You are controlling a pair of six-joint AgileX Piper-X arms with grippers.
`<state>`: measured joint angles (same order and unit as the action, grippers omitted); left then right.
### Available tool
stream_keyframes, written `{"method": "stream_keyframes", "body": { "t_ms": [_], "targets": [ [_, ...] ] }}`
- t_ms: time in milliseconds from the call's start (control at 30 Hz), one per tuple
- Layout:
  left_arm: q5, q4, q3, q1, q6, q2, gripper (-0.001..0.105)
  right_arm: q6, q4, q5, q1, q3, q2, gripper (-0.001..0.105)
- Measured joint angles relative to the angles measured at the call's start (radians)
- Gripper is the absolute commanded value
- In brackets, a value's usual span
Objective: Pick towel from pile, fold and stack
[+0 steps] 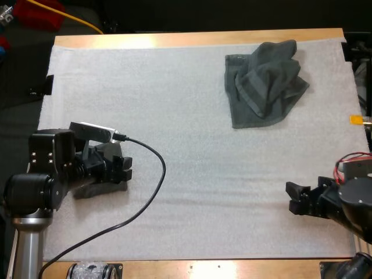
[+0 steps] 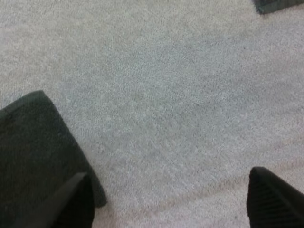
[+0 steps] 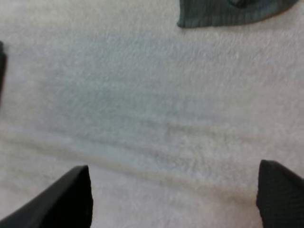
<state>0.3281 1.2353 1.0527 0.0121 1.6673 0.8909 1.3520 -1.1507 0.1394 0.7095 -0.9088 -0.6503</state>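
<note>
A folded towel (image 2: 33,152) is lying mostly hidden beneath the left arm (image 1: 52,174). In the left wrist view only two corners and the edge between them are showing, the rest being cut off. In the high view a dark patch under that arm is hard to tell from shadow. The left jaws are standing spread, one over that towel and the other over bare white mat (image 1: 174,116). The crumpled towel (image 1: 264,81) is lying at the mat's far right, well apart from both arms, and each wrist view is catching only its near edge. The right arm (image 1: 349,200) is holding the right jaws spread over bare mat near the counter's (image 1: 203,39) near right side. Counting towels: two, one crumpled and one folded
</note>
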Motion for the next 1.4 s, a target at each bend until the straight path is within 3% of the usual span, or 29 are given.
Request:
{"method": "stream_keyframes", "body": {
  "t_ms": [267,767,1100,1400],
  "targets": [
    [0.000,0.023,0.000,0.000,-0.029,-0.036,0.065,0.119,0.038,-0.011,-0.163,0.000,-0.078,0.070],
    [0.000,0.035,0.000,0.000,-0.059,-0.092,0.065,0.337,0.010,-0.093,-0.641,-0.074,-0.081,0.070],
    [-0.002,0.042,0.000,0.000,-0.073,-0.177,0.065,0.407,0.005,-0.087,-0.684,-0.115,-0.014,0.070],
    [-0.005,0.042,0.000,0.000,-0.095,-0.321,0.065,0.499,0.004,-0.090,-0.682,-0.115,0.162,0.070]
  ]
}}
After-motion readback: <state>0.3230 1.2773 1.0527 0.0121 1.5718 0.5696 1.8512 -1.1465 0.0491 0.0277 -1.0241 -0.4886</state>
